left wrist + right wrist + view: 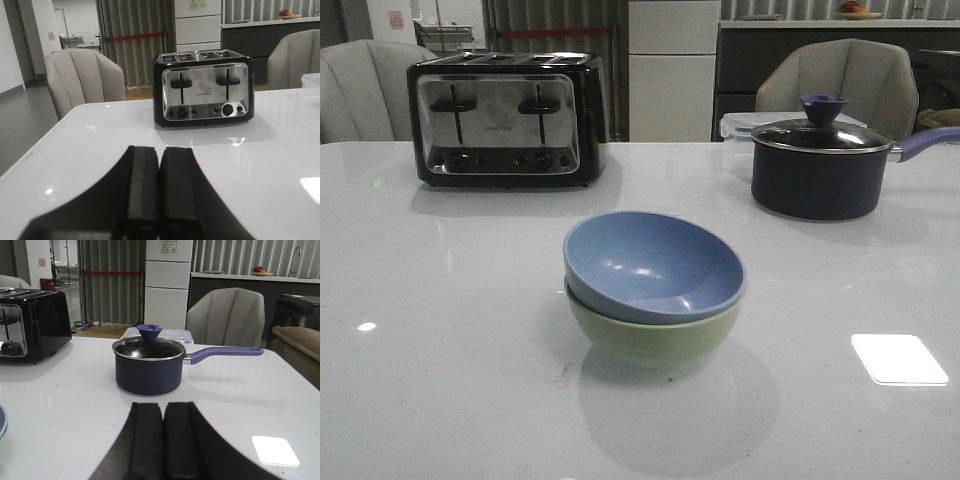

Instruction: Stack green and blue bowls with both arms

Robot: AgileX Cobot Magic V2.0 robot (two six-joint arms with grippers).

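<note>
End effectors (159, 200) (163, 440) clear of stacked bowls (655, 288)

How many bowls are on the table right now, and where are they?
2. The blue bowl sits nested inside the green bowl, stacked mid-table, in front of the toaster and the lidded pot. No other bowl shows in any view.

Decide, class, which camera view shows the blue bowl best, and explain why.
The front view: the blue bowl appears whole, nested in the green bowl. The right wrist view catches only a sliver of a bowl at its edge; the left wrist view shows none of it.
</note>
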